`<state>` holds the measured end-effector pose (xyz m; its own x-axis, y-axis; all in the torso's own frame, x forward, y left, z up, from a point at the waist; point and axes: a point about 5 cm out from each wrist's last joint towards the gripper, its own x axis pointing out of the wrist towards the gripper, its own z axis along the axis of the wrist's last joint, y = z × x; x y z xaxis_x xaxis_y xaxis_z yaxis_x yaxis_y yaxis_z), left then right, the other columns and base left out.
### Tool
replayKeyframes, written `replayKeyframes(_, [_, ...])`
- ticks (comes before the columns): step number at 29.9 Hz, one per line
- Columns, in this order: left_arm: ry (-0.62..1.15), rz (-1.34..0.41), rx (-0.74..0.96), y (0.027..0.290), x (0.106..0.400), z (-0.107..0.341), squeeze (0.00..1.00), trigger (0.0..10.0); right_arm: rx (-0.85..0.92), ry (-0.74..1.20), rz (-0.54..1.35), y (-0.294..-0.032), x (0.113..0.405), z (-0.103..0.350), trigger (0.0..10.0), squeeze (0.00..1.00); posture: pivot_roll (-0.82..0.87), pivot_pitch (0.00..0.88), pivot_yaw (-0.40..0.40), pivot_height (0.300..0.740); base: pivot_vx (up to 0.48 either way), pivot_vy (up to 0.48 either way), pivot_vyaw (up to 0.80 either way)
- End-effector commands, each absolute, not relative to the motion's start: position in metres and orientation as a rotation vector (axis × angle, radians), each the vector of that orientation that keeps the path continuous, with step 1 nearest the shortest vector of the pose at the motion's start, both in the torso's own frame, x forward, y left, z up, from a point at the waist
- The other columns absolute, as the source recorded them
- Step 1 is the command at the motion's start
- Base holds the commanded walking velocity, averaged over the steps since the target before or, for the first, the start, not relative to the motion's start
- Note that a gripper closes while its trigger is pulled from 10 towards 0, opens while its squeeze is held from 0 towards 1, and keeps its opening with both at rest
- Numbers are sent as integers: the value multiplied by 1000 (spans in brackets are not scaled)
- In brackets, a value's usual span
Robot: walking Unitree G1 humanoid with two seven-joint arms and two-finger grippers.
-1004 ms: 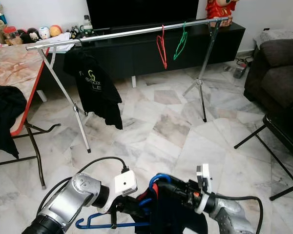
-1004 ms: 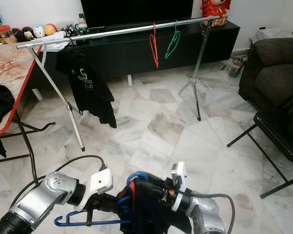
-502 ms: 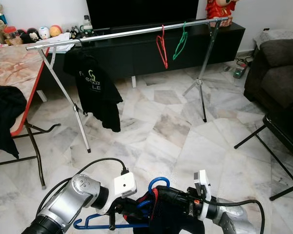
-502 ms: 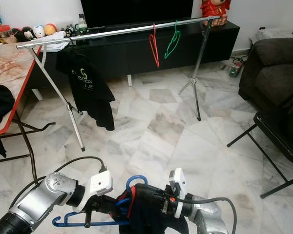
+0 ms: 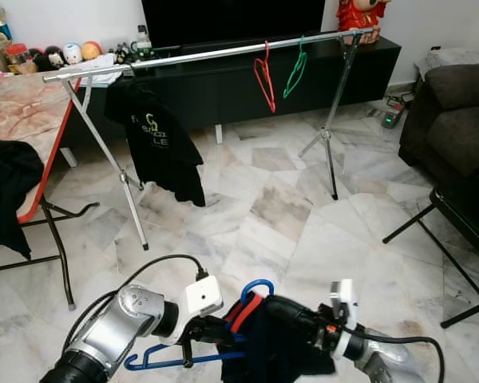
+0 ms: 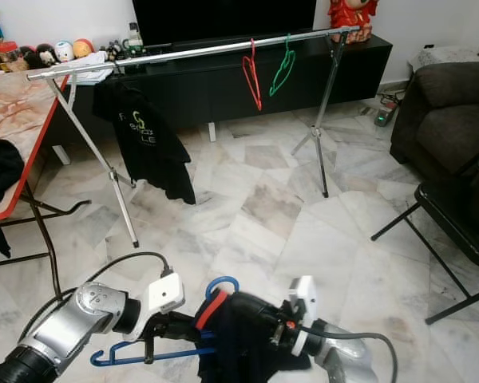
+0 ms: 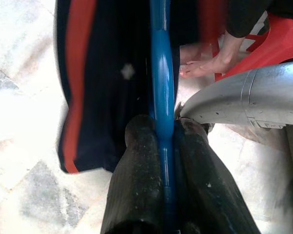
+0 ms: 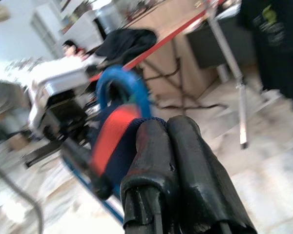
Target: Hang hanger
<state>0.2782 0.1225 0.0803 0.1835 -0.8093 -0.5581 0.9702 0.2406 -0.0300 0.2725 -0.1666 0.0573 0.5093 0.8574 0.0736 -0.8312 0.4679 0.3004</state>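
Note:
A blue hanger (image 5: pixel 188 359) with its hook (image 5: pixel 257 287) up carries a dark garment with a red collar (image 5: pixel 283 351), low in front of me. My left gripper (image 5: pixel 193 345) is shut on the hanger's bar, seen as a blue rod (image 7: pixel 162 107) between the black fingers (image 7: pixel 136 190). My right gripper (image 5: pixel 263 313) is shut on the garment's red-edged collar (image 8: pixel 115 131) near the hook. Across the room stands a silver clothes rail (image 5: pixel 215 52) with a black T-shirt (image 5: pixel 160 140), a red hanger (image 5: pixel 265 78) and a green hanger (image 5: pixel 295 70).
A marble-topped folding table (image 5: pixel 20 120) with a dark cloth stands at my left. A grey sofa (image 5: pixel 455 120) and a black folding chair (image 5: pixel 463 231) are at my right. A black TV cabinet (image 5: pixel 247 80) runs behind the rail. Marble floor lies between. A person's bare foot (image 7: pixel 205 66) shows in the left wrist view.
My right gripper has moved slightly to the right. The hanger has tipped a little, and the black T-shirt on the rail sways.

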Motion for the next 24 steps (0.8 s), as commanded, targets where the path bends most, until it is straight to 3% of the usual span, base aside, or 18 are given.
replayKeyframes(1, [538,-1280,374,131,278,77,0,0,327,38,1013,-170,274,65,0,0,28,122,65,740,0,0,0])
replayKeyframes(16, [449,-1083,331,145,296,81,0,0,277,119,910,-191,243,52,0,0,15,122,59,740,0,0,0])
replayKeyframes(20, [413,-963,315,157,304,82,0,0,246,57,731,-202,249,57,0,0,13,123,58,740,0,0,0])
replayKeyframes(24, [403,-776,321,171,309,71,0,0,258,-45,414,-225,264,66,0,0,5,121,62,740,0,0,0])
